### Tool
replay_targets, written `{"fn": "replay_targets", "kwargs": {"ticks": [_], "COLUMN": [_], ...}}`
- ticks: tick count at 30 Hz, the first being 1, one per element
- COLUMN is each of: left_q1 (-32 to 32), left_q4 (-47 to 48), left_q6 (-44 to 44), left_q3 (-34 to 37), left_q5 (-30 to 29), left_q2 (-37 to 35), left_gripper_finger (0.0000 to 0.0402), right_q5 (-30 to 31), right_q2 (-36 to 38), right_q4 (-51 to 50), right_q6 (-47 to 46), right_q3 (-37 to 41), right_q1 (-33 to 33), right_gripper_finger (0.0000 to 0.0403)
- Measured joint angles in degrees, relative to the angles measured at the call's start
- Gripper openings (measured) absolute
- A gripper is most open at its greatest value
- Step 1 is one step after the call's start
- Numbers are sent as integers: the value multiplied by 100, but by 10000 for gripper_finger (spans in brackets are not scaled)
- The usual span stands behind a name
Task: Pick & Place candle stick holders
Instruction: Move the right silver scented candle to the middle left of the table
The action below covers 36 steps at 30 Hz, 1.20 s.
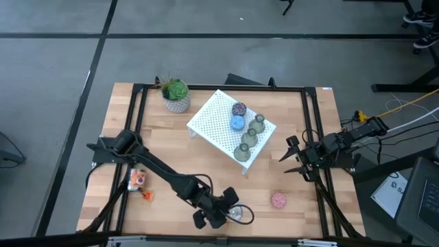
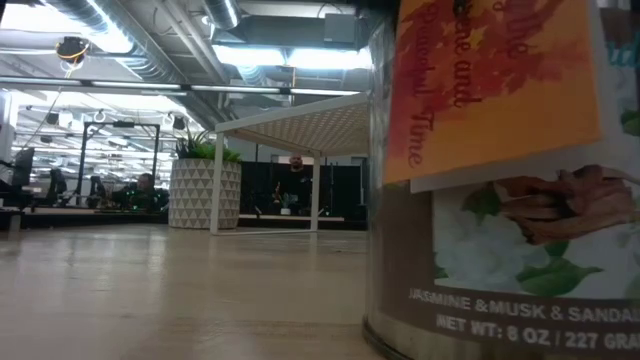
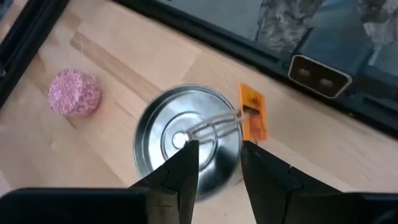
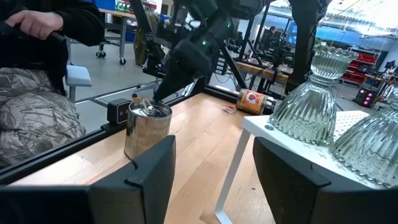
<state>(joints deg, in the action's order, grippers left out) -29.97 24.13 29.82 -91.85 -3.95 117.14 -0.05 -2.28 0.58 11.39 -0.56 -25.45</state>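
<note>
A silver tin (image 3: 158,134) stands upright just inside the near edge of the tabletop (image 1: 171,137), about midway along it. It has a wire loop on its lid and an orange label on its side. The left pincer (image 3: 219,152) is right over the lid with its fingers (image 3: 186,171) a narrow gap apart. Whether they nip the wire cannot be told, and the tin sits on the wood. In the low view a labelled container close to the lens fills the right half.

The pink holder (image 1: 278,200) lies near the same edge, towards the right corner and apart from the tin. Towards the left edge an orange-labelled can (image 1: 137,180) lies on its side, with a small orange scrap (image 1: 147,195) just beside it.

The right pincer (image 1: 288,156) hangs at the right edge, about halfway back. Its fingers are spread wide and hold nothing.

The white perforated stand (image 1: 212,120) is in the middle of the far half, set diagonally. On it the purple holder (image 1: 239,108) and the blue holder (image 1: 237,123) touch. Three green glass holders (image 1: 249,136) run in a row along its right side.

A potted plant (image 1: 176,95) stands at the far-left corner.

Beyond the near edge, the right wrist view shows a person (image 4: 31,118) sitting.
</note>
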Motion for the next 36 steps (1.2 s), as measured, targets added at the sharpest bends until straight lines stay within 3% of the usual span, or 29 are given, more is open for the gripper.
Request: {"fn": "replay_targets", "kwargs": {"ticks": [9,17,28,36], "left_q1": [-35,-35,-230,-418], "left_q4": [103,470,1885,3221], "left_q6": [100,23,-511,-1453], "left_q3": [2,-7,41,39], "left_q5": [-30,-322,-443,-411], "left_q2": [191,139,-203,-565], "left_gripper_finger": [105,10,2,2], "right_q5": [0,0,-2,-3], "right_q2": [0,0,0,0], "right_q4": [1,0,0,0], "right_q6": [1,1,1,1], "right_q3": [0,0,0,0], "right_q1": [-2,-2,0,0], "right_gripper_finger": [218,218,218,218]}}
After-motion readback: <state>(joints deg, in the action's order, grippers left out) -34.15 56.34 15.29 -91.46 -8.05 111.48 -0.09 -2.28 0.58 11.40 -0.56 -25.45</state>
